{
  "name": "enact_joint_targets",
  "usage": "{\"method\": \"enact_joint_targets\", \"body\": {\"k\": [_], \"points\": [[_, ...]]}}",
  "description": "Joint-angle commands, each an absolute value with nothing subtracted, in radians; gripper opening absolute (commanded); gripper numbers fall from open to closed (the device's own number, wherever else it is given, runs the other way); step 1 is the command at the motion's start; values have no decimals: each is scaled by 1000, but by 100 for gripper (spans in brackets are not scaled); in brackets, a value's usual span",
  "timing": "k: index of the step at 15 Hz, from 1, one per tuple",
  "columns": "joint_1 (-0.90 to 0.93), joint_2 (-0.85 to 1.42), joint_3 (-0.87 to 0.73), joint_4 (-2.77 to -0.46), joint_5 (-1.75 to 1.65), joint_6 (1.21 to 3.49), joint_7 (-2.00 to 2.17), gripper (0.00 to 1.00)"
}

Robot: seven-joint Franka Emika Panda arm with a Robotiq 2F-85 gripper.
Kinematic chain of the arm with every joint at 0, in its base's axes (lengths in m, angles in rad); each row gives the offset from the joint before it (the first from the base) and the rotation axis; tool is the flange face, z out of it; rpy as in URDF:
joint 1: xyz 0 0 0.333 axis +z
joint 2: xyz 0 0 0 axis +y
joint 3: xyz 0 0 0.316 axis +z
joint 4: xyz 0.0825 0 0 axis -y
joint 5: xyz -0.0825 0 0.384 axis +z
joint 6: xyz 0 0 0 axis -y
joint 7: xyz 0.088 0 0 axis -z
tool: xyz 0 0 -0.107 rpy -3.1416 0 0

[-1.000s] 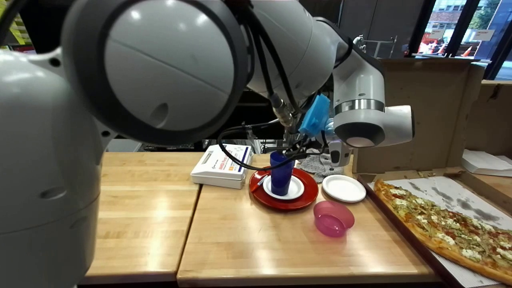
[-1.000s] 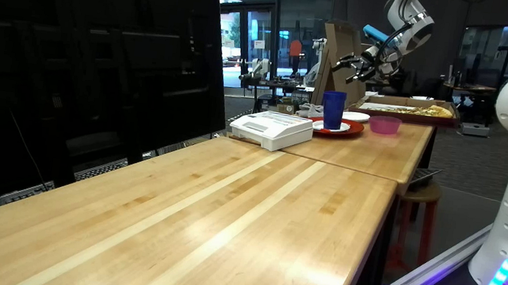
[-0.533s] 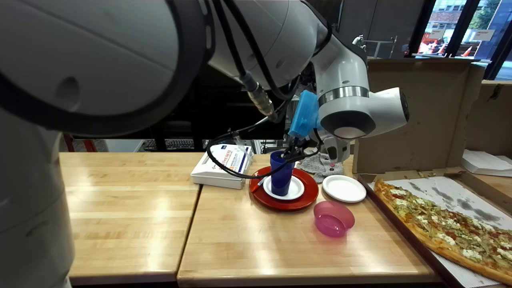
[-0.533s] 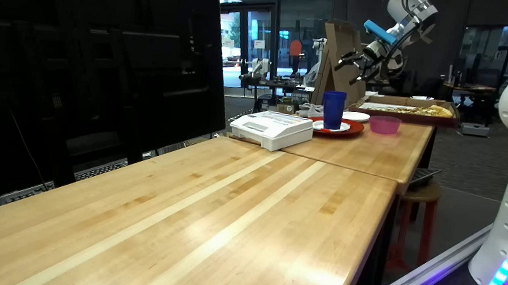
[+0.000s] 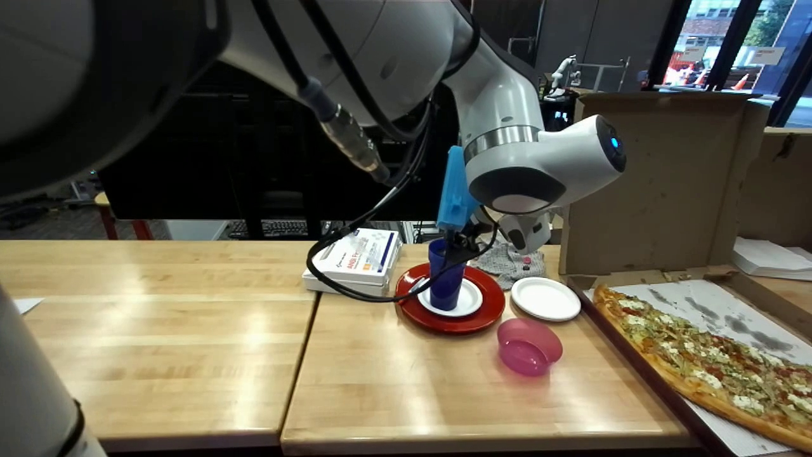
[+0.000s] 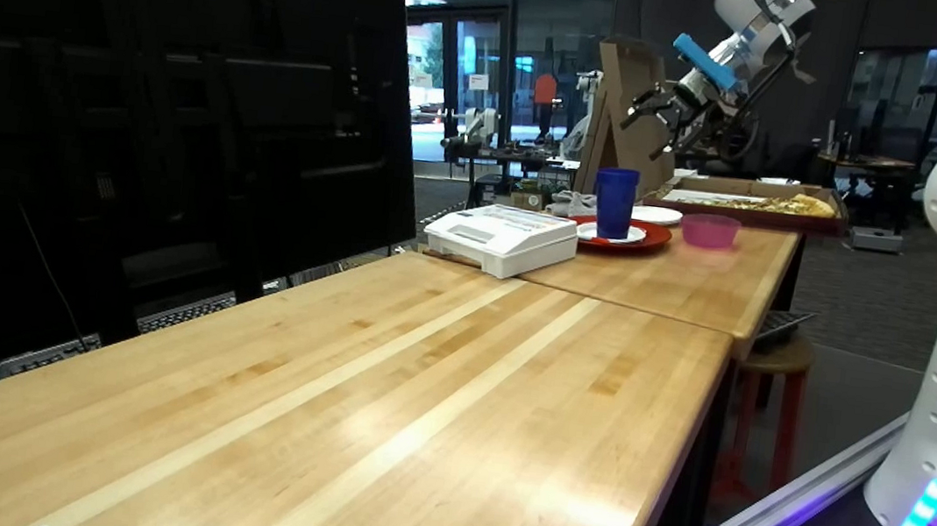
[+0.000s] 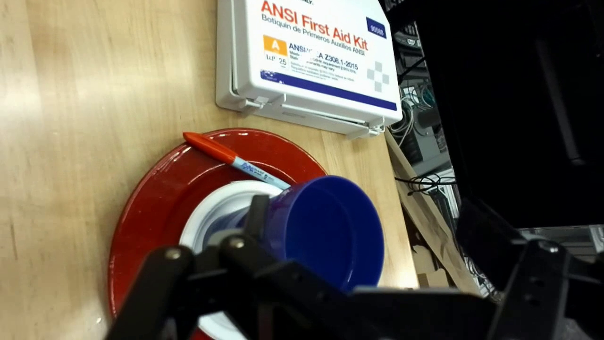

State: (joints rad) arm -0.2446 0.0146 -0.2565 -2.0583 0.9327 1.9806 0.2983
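Ringing the blue cup [image 7: 330, 231] below your pincer [image 6: 640, 140] are several things for you to mind. The cup stands upright on a small white plate [image 5: 471, 298], set on a red plate [image 7: 146, 212]. A red-capped marker [image 7: 236, 159] lies over the red plate, its cap at the rim and its other end hidden at the cup. Near that side, a white first aid kit [image 7: 311, 52] sits on the wooden table [image 5: 380, 393], apart from the red plate. Toward the opposite side you have another white plate [image 5: 545, 299] just beside the red one, then a pink bowl [image 5: 530, 347] and a grey cloth [image 5: 510, 265]; past these, a pizza [image 5: 710, 365] lies in a cardboard box [image 5: 660, 184] with its lid raised. A black cable [image 5: 368, 298] on your arm [image 5: 507, 111] crosses in front of the cup in an exterior view, and a large black screen [image 6: 140, 128] stands just beyond the table.

Your pincer hangs near the cup, higher than its rim, released and gripping nothing. Its fingers [image 7: 257, 215] are spread wide: in the wrist view one overlaps the cup's side while the other shows well past its mouth. A gap shows between fingertips and cup in an exterior view.
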Motion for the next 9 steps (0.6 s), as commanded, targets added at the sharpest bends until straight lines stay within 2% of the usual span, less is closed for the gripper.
{"method": "enact_joint_targets", "body": {"k": [1, 9], "points": [[-232, -92, -235, -2175, 888, 2085, 255, 100], [-214, -169, -186, -2300, 867, 2202, 182, 100]]}}
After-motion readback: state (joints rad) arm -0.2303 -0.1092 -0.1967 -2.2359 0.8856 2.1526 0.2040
